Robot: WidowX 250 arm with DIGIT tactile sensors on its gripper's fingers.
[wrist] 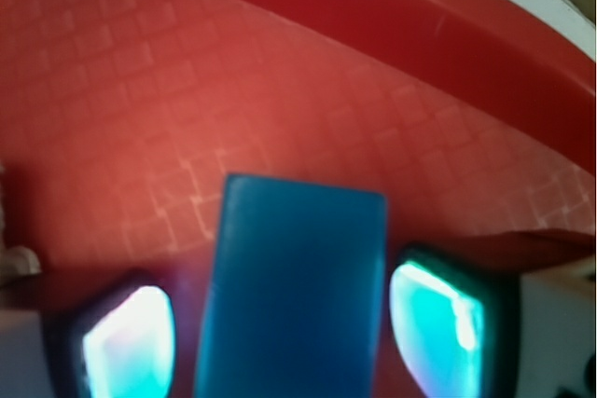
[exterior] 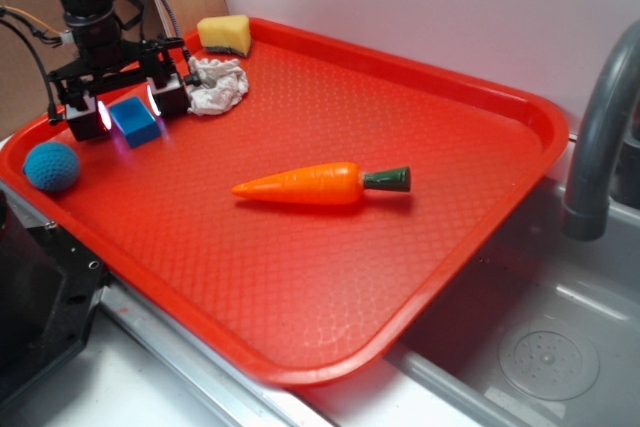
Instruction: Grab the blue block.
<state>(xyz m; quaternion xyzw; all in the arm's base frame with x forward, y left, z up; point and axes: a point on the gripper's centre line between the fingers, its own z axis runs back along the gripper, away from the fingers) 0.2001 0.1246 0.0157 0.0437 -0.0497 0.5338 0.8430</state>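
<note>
Red tray (exterior: 330, 277) is holding the block (exterior: 134, 119) near its back-left corner; the gripper (exterior: 128, 107) is straddling it, jaws apart, pads (wrist: 437, 323) beside its sides.

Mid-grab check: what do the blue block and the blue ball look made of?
Blue block: looks like hard plastic or painted wood, with smooth flat faces and crisp edges; the look leaves it open. Blue ball: seems to be soft yarn, going by its matte, fuzzy, knitted-looking surface. The claw straddles the block.
</note>
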